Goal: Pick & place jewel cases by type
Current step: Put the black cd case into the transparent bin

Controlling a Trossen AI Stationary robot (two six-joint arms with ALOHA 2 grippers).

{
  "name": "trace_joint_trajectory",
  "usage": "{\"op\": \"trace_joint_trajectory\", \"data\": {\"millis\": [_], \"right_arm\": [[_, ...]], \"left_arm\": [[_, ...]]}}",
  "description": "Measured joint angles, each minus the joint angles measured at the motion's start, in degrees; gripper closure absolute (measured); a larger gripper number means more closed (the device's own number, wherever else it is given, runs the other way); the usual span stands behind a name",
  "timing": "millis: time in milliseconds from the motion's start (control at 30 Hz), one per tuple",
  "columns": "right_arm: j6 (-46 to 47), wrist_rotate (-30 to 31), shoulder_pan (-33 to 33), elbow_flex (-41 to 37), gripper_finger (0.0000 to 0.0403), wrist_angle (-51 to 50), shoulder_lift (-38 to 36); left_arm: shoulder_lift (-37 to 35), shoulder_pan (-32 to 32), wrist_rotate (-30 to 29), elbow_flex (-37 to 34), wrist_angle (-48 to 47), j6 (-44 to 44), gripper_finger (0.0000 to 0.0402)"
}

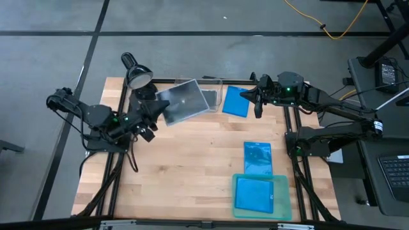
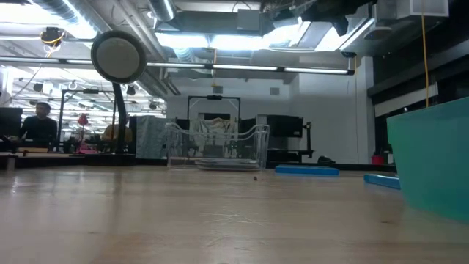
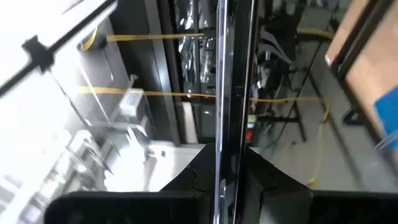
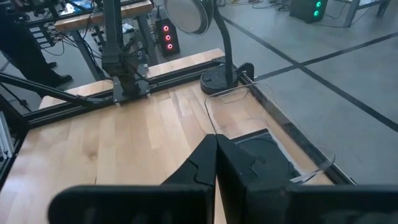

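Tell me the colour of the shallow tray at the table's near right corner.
Teal-green; the tray holds a translucent blue jewel case. It shows best in the high view.

Both arms are matte black, jointed, trailing black cables; a green light glows on the left arm (image 1: 115, 119) and right arm (image 1: 289, 89).

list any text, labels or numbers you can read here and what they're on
No legible text in any view.
The blue jewel cases and the clear case held edge-on in the left gripper show no readable print.
The teal tray and the round lamp head are unmarked.
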Motion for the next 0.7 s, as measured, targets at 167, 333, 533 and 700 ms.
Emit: {"op": "trace_joint_trajectory", "data": {"millis": [167,333,533,700], "right_arm": [[-2.7,0.0,0.0,0.0,0.0391,0.0,0.0],[-4.7,0.0,0.0,0.0,0.0391,0.0,0.0],[-8.9,0.0,0.0,0.0,0.0391,0.0,0.0],[-11.0,0.0,0.0,0.0,0.0391,-0.9,0.0]], "left_arm": [[0.0,0.2,-2.2,0.0,0.1,-18.0,0.0378],[-0.1,2.0,-5.5,0.0,-0.1,-42.0,0.0378],[-0.6,3.1,-5.9,0.0,-0.5,-68.2,0.0378],[-1.9,4.7,-1.2,0.0,-2.0,-101.0,0.0378]]}}
